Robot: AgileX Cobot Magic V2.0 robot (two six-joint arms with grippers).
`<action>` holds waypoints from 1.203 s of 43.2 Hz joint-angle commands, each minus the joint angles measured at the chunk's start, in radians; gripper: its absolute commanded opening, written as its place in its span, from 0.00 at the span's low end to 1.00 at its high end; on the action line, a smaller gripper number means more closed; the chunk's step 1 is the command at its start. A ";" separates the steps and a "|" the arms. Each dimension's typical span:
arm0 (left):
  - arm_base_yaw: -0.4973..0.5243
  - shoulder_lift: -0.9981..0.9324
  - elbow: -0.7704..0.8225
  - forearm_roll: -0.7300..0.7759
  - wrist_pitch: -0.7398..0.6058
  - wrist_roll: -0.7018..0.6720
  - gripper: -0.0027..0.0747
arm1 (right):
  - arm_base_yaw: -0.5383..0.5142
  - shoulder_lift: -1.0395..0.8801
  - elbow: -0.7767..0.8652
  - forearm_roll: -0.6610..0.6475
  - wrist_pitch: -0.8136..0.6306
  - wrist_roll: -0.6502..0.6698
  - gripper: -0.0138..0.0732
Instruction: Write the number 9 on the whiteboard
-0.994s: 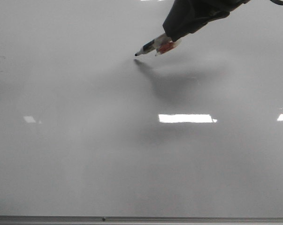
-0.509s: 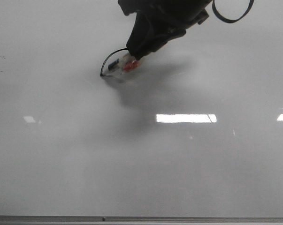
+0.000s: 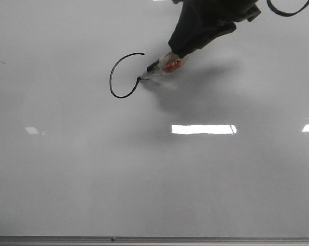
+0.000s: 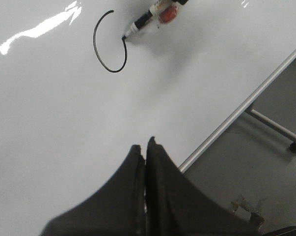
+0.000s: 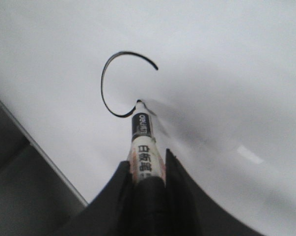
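The whiteboard (image 3: pixel 154 169) fills the front view. On it is a partly closed black loop, the number 9's curve (image 3: pixel 115 77), open at its upper right. It also shows in the left wrist view (image 4: pixel 99 46) and the right wrist view (image 5: pixel 107 88). My right gripper (image 3: pixel 181 50) is shut on a white marker (image 3: pixel 162 66) with its black tip touching the board at the loop's right end. The marker shows in the right wrist view (image 5: pixel 144 147) between the fingers (image 5: pixel 147 164). My left gripper (image 4: pixel 144 146) is shut and empty, above the board near its edge.
A thin grey frame strip (image 3: pixel 154 239) runs along the board's lower edge, also seen in the left wrist view (image 4: pixel 246 101). Beyond it are the floor and a stand leg with a caster (image 4: pixel 295 145). Bright light reflections (image 3: pixel 204 129) lie on the board.
The right gripper with the marker swept left and down, then back right, drawing a curved black loop on the board that was blank one second ago.
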 commanded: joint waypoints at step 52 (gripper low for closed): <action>0.001 0.001 -0.029 -0.031 -0.060 -0.003 0.01 | -0.016 0.013 -0.052 0.006 -0.036 0.004 0.09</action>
